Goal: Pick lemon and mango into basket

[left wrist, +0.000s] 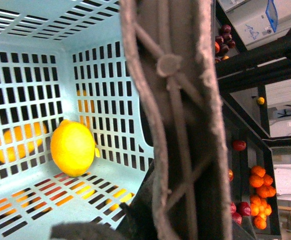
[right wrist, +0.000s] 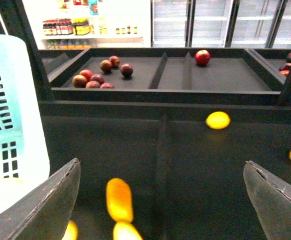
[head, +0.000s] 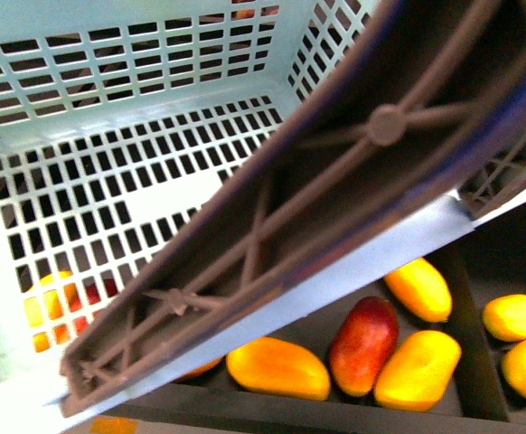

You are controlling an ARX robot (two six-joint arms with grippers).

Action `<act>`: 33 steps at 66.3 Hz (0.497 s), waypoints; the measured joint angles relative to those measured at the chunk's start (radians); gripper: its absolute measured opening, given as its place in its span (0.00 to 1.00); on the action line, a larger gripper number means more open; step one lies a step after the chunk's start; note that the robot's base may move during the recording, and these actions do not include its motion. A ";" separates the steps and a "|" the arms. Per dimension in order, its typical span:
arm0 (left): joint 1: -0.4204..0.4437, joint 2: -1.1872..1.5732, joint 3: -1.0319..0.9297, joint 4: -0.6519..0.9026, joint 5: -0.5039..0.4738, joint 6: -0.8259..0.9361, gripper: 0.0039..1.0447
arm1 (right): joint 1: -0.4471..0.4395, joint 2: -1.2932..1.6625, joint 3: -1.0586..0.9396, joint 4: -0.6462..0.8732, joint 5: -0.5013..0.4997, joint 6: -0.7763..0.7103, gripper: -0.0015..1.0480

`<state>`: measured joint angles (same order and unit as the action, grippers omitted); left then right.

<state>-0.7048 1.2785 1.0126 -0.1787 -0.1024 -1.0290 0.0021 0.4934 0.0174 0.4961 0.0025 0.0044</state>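
The pale teal basket [head: 109,81] fills the front view, with its brown ribbed handle [head: 335,181] slanting across. My left gripper [left wrist: 140,220] is shut on the basket, holding that handle [left wrist: 180,125]. A bright yellow lemon [left wrist: 72,148] lies inside the basket in a floor corner. Orange-yellow mangoes [head: 277,367] [head: 418,369] lie in a dark shelf tray below the basket. My right gripper [right wrist: 161,165] hangs open and empty above that shelf. One mango [right wrist: 119,199] lies below and between its fingers [right wrist: 50,200], nearer this one.
A dark red mango [head: 364,344] lies between the orange-yellow ones. Loose lemons [head: 516,316] sit in the compartment to the right past a divider [head: 471,362]. The basket wall [right wrist: 5,115] is close beside my right gripper. Red fruit [right wrist: 101,77] lies on the far shelf.
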 joint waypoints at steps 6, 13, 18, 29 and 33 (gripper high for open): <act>0.000 0.000 0.000 0.000 -0.002 0.002 0.04 | -0.001 0.000 0.000 0.000 0.000 0.000 0.92; 0.001 0.000 0.000 0.000 -0.001 0.000 0.04 | -0.001 -0.001 0.000 0.000 -0.002 0.000 0.92; 0.001 0.000 0.000 0.000 0.001 0.000 0.04 | -0.001 -0.002 0.000 0.000 -0.002 0.000 0.92; 0.001 0.000 0.000 0.000 0.000 -0.003 0.04 | -0.001 -0.003 0.000 0.000 -0.002 -0.001 0.92; 0.002 0.000 0.000 0.000 -0.002 0.000 0.04 | -0.001 -0.003 0.000 -0.001 -0.006 -0.001 0.92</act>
<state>-0.7029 1.2785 1.0126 -0.1787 -0.1047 -1.0286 0.0013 0.4908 0.0174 0.4953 -0.0040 0.0032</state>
